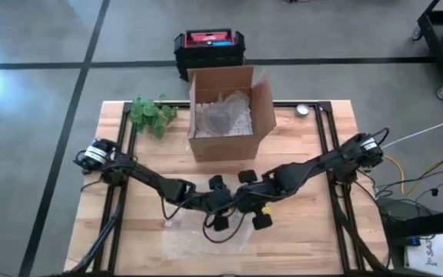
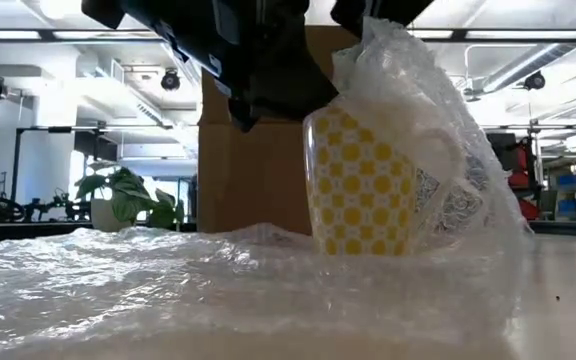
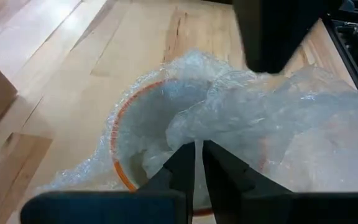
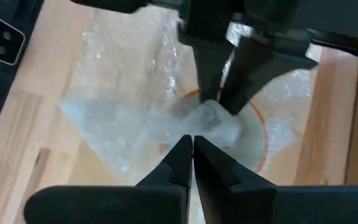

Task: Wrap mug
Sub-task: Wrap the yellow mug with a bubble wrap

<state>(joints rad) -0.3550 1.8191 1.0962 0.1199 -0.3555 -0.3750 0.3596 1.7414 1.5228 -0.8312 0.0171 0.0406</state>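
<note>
Both fingers seemingly pinching wrap [image 3: 241, 118]

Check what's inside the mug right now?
Bubble wrap is stuffed into the mug, with both claws pinching it at the rim. The mug's bottom is covered, can't tell.

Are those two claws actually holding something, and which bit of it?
Both the left gripper and the right gripper pinch the bubble wrap, each on a fold bunched over the mug's open top.

High view looks straight down; low view sits level, close to the mug [image 2: 360, 185]; wrist views share it.
</note>
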